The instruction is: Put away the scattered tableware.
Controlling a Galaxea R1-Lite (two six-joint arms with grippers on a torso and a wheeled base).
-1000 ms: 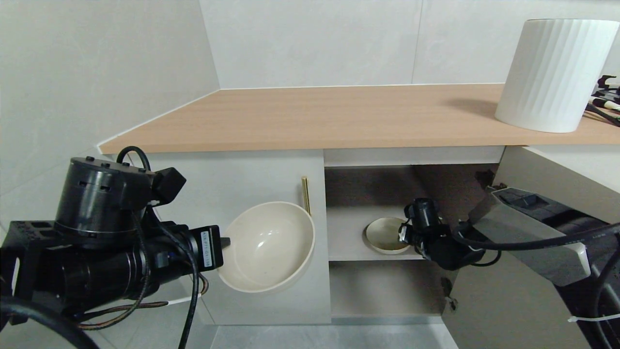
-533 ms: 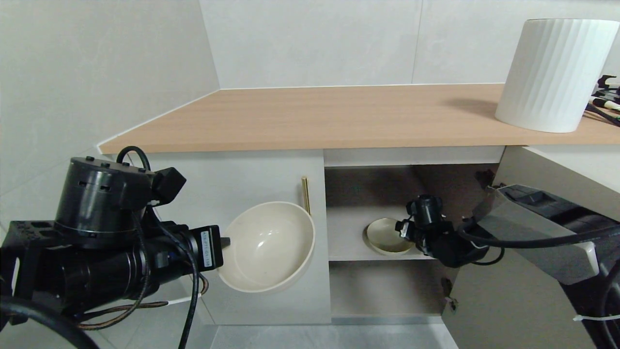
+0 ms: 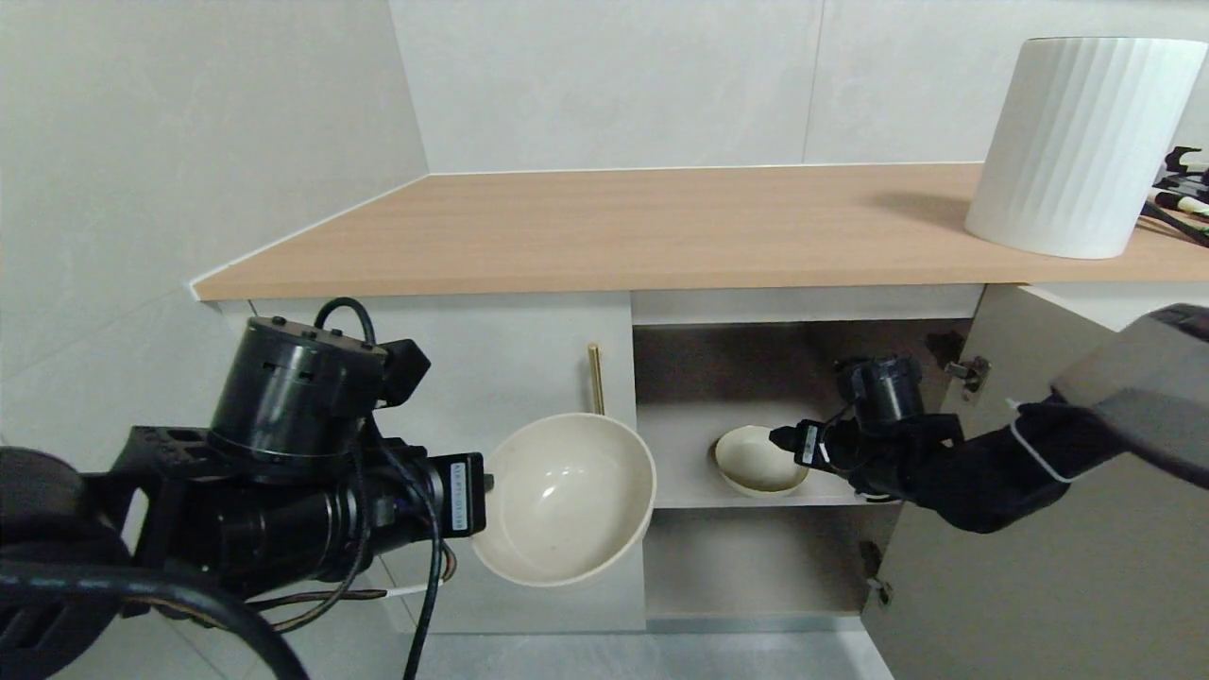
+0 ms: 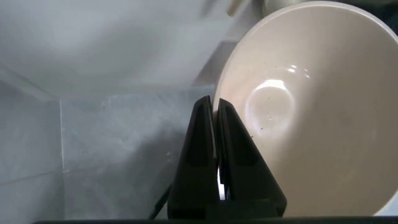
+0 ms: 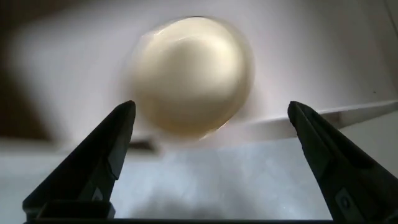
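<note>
The large cream bowl and the small cream bowl are both below the wooden countertop, which carries a white ribbed container at its right end. Under the countertop, the cabinet has its left door closed and its right side open onto a shelf. The large cream bowl hangs tilted in front of the closed door, its hollow facing the head camera, hiding the lower end of the brass handle. The small cream bowl sits on the shelf near its front edge. The left gripper is clamped on the large cream bowl's rim, one finger inside and one outside. The right gripper hovers just beside the small cream bowl, fingers spread wide and not touching it.
</note>
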